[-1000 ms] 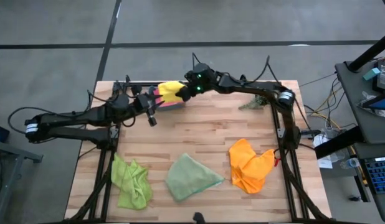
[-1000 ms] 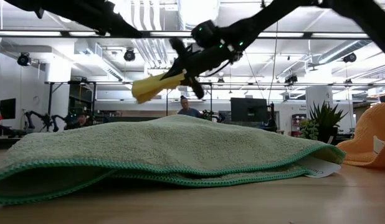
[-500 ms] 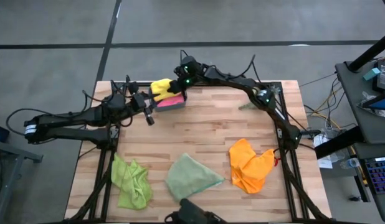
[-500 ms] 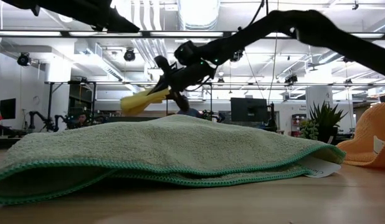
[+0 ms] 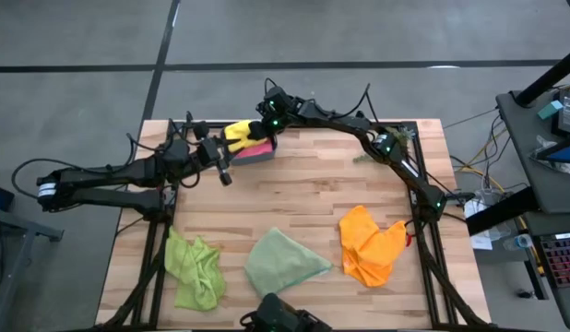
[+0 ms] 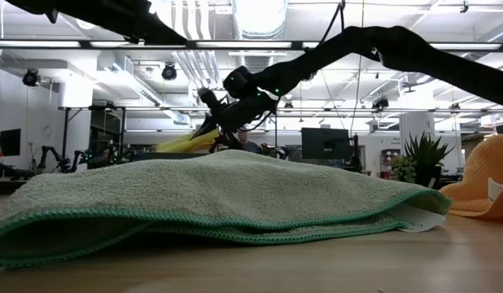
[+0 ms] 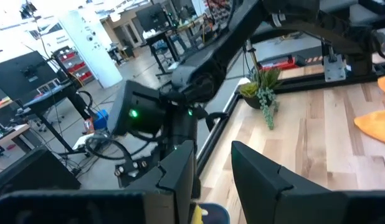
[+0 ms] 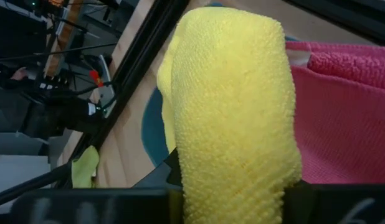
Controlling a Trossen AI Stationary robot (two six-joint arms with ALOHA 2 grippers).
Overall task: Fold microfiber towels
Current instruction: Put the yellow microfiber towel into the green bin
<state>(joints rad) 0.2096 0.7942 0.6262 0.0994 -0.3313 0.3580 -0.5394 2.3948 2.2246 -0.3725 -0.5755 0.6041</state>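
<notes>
While my right claw is clamping it: the yellow towel (image 5: 239,132) is hanging folded over the pink towel (image 5: 259,148), at the upper left of the tabletop in the high view.
Pink towel: it is lying folded just under the yellow one, and a teal edge is showing beside them in my right wrist view.
Right gripper (image 5: 260,130): I am pinching the yellow towel, my fingers narrow around its thick fold, my arm reaching across the top of the frame.
Left gripper (image 5: 222,172): I am holding it just left of and below the two stacked towels, jaws a little apart and gripping nothing.
Other towels: the lime green towel (image 5: 195,267) is lying crumpled at lower left, the sage green towel (image 5: 282,263) at lower centre, the orange towel (image 5: 370,244) at lower right.
Plant sprig (image 5: 372,152): it is resting near the table's upper right edge.
</notes>
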